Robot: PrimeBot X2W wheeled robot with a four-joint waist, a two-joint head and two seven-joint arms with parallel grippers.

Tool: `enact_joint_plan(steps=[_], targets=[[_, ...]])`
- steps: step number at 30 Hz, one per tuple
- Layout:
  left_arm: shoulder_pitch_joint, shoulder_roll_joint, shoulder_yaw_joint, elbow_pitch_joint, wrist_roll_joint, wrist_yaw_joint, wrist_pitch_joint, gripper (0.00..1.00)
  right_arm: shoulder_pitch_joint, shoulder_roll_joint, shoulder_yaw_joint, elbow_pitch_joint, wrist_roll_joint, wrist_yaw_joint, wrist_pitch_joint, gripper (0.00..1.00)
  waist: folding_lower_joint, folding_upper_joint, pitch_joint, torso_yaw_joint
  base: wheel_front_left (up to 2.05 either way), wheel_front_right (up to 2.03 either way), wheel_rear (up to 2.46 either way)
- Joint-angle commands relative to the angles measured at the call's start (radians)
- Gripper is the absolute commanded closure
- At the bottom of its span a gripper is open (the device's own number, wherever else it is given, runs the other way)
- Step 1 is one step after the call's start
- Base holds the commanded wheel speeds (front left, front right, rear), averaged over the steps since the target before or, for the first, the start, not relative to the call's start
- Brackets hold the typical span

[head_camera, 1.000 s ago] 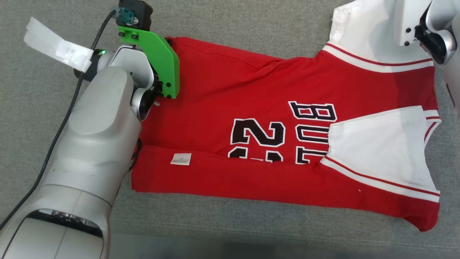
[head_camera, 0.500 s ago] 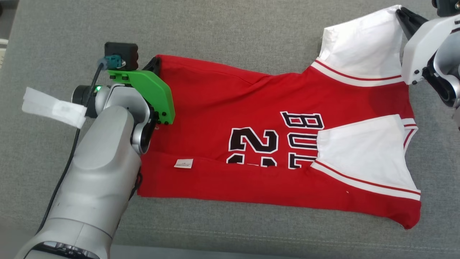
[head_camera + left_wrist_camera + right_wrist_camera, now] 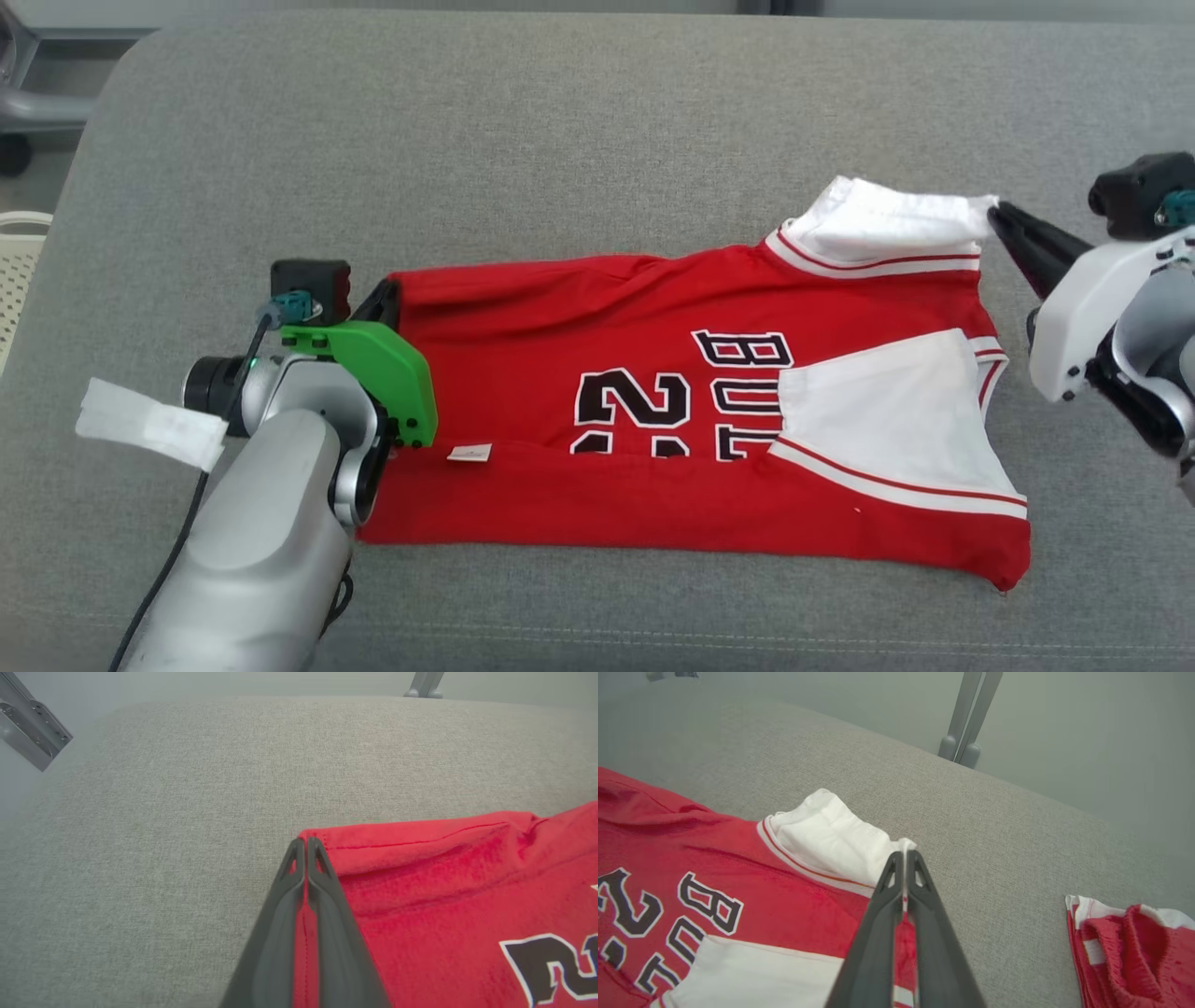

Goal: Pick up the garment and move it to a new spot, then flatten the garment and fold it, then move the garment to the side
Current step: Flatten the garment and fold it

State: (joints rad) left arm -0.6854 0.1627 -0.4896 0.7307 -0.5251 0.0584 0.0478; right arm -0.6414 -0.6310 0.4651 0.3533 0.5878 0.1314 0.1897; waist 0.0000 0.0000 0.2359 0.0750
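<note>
Because the garment looks soft, light and floppy, we pinch far corners: left gripper clamped at nine o'clock, right gripper clamped on the white sleeve at two o'clock, cloth lying mid-cushion.

on the garment, the black number and lettering are partly covered by its folded red flap and a white sleeve. the small label on it is too small to read. apart from the garment, in the right wrist view, a second red-and-white cloth is cut off by the picture's edge.
</note>
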Motion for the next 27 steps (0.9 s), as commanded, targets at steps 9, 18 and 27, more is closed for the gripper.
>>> enact_joint_plan(steps=[9,18,27], targets=[[0.143,0.068,-0.01,-0.096,-0.001,0.046,0.051,1.0,0.255,-0.052,-0.069,-0.235,0.045,-0.002,0.098,1.0,0.0,0.0,-0.067,-0.048,0.0,0.0,0.0],[0.228,0.102,-0.007,-0.124,-0.018,0.076,0.088,1.0,0.449,-0.002,-0.112,-0.34,0.085,-0.001,0.22,1.0,0.0,0.0,-0.106,-0.065,0.0,0.0,0.0],[0.233,0.107,-0.014,-0.124,-0.023,0.091,0.101,1.0,0.536,0.022,-0.147,-0.416,0.086,-0.001,0.331,1.0,0.0,0.0,-0.104,-0.077,0.0,0.0,0.0]])
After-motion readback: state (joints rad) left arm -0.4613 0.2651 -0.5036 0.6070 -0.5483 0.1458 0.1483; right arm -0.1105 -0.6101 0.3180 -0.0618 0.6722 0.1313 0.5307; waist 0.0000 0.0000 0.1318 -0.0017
